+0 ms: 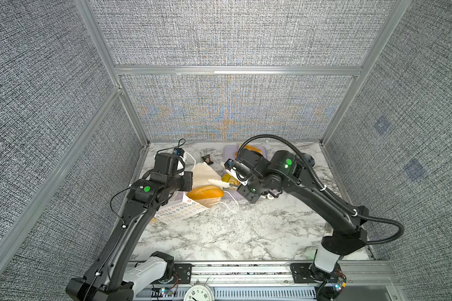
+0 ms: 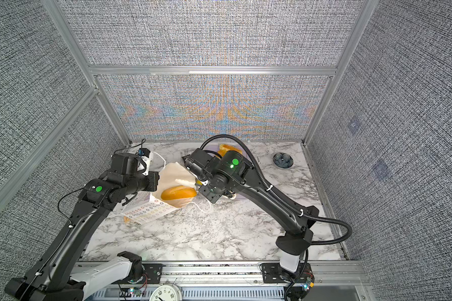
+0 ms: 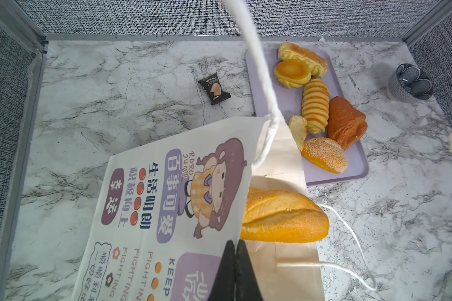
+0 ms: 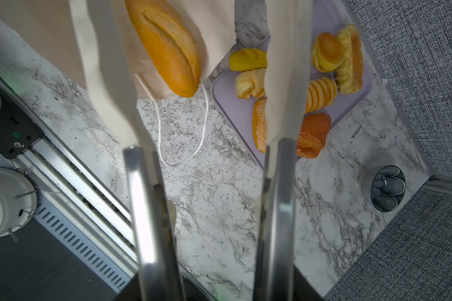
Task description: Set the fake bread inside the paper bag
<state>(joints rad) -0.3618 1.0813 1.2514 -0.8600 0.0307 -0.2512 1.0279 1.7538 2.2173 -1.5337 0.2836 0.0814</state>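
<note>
Eight pieces of fake bread (image 3: 282, 219) total: one long split loaf (image 4: 165, 47), one round bun (image 4: 328, 52), one long glazed loaf (image 4: 351, 60), one ridged pastry (image 4: 321, 93), one reddish-brown pastry (image 4: 313, 135), one sugar-speckled bun (image 4: 260, 125), one pale twisted piece (image 4: 248, 83), one plain yellow roll (image 4: 247, 59). Of the eight, seven on the tray, one at the bag's mouth. One paper bag (image 3: 167, 195), two cord handles (image 3: 262, 78) on it. One lavender tray (image 3: 287, 101). One black snack packet (image 3: 214, 88). One patterned cup (image 3: 410, 83). One clock (image 4: 3, 203). Two robot arms, the left arm (image 1: 131, 221) and the right arm (image 1: 329, 206).

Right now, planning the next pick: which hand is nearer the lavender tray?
Right. The right hand hovers open at the edge of the lavender tray; the left hand pinches the paper bag rim, farther off.
</note>
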